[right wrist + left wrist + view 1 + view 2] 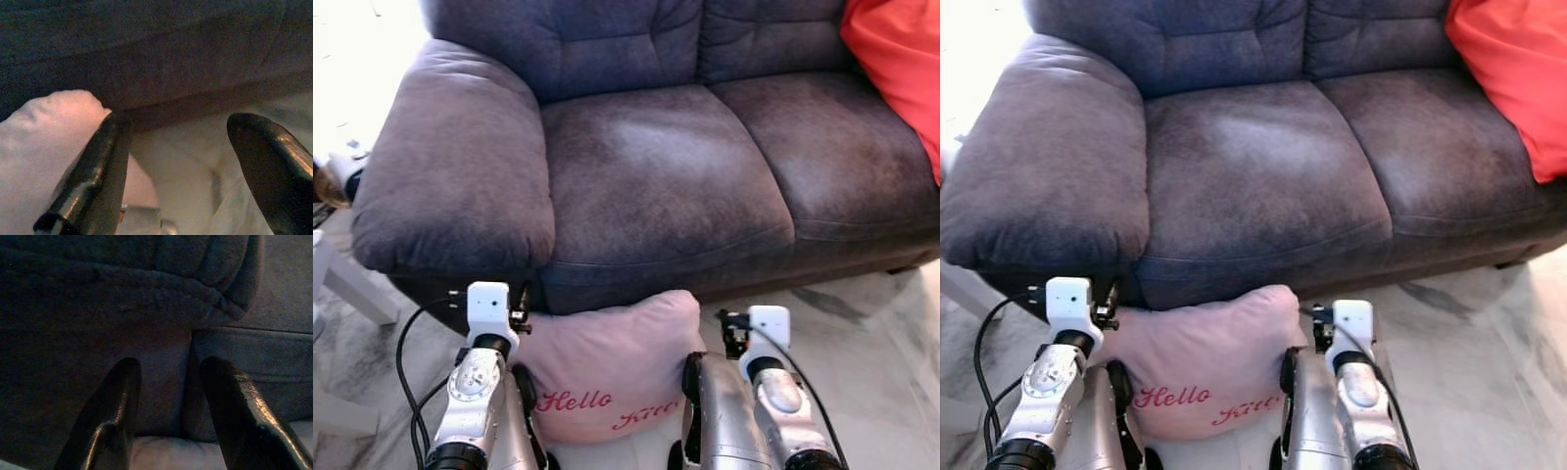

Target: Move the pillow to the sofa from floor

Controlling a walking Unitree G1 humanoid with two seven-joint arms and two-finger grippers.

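Pale marbled floor (862, 333) in front of me, grey veining. On it: dark grey sofa (646, 176), front edge facing me. Pink pillow (607, 367) with red script lettering stands on the floor, leaning against the sofa's front below the seat cushion. Orange cushion (901, 69) lies on the sofa's seat at my right. White furniture leg (352, 284) on the floor at my left.

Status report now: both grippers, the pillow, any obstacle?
Left gripper open, right gripper open, flanking pink pillow. Pillow between arms, against sofa front. Orange cushion at sofa's right end; near seat free.
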